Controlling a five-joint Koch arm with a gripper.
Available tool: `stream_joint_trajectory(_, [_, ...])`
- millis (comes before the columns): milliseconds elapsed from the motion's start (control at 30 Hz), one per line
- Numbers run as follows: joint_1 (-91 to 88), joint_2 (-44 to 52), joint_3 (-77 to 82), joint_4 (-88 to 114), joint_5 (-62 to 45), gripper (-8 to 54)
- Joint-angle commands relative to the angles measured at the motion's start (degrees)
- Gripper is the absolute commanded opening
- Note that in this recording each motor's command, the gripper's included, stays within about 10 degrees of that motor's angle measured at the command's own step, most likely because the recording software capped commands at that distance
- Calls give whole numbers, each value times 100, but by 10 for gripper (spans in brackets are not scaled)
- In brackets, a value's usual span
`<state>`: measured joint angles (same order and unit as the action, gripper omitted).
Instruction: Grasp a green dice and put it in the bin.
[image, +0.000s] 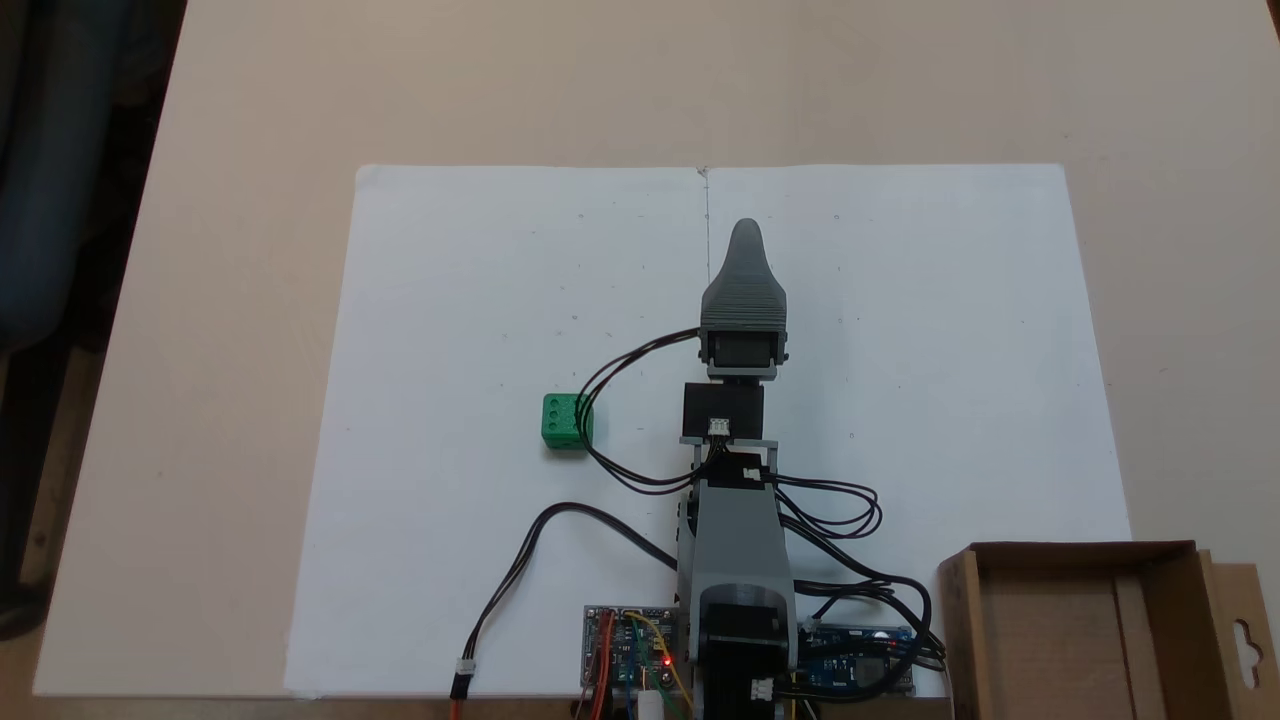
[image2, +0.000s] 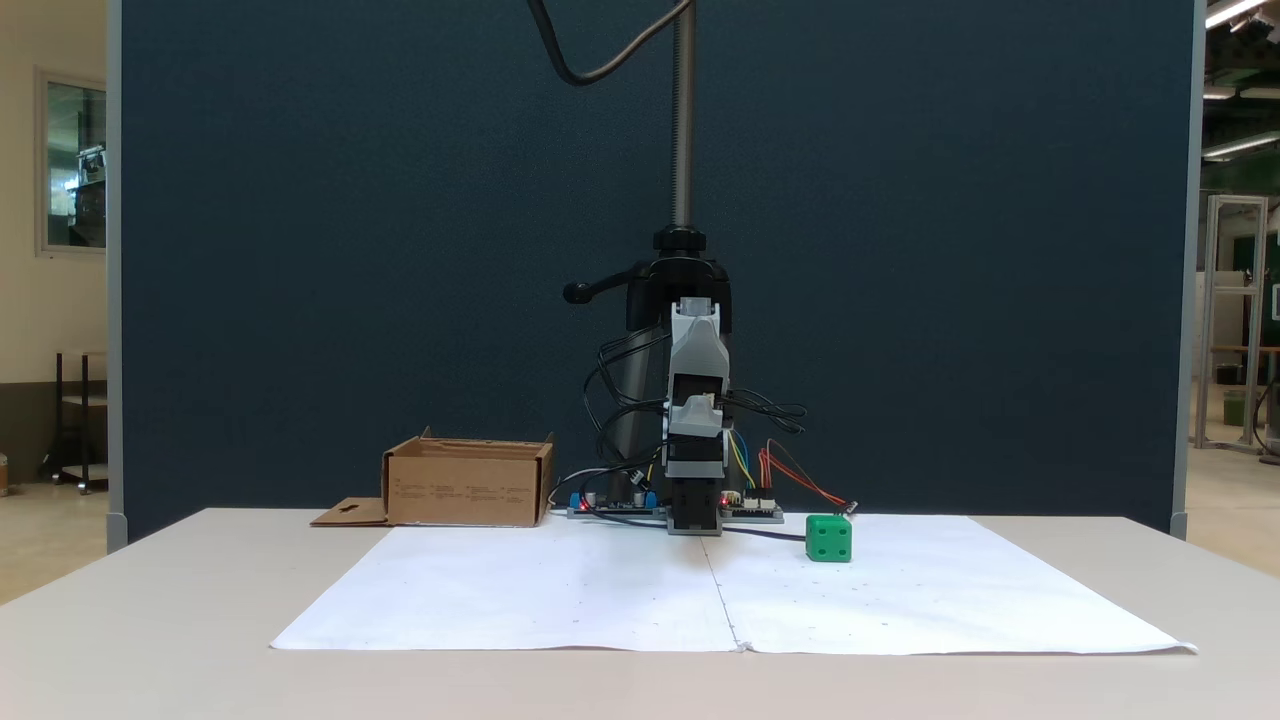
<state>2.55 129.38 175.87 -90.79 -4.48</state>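
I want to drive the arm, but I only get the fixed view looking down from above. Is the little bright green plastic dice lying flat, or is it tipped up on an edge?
Observer: In a fixed view, the small bright green plastic dice sits flat on the white paper sheet, not tipped.
Operator: Is the box taller than the dice?
Observer: Yes. The walls of the shallow brown cardboard box rise clearly higher than the dice.
Operator: And its flap with the hole, does it stick up?
Observer: No. The side flap lies flat, level with the box's bottom, on the side away from the dice.
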Motion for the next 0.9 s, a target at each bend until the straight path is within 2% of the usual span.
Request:
stream_joint_trajectory(0, [-9, 615, 334, -123, -308, 446])
stream_joint_trajectory(367, [-62, 615, 185, -9, -343, 428])
stream_joint_trajectory(867, [334, 650, -1863, 5465, -299, 444])
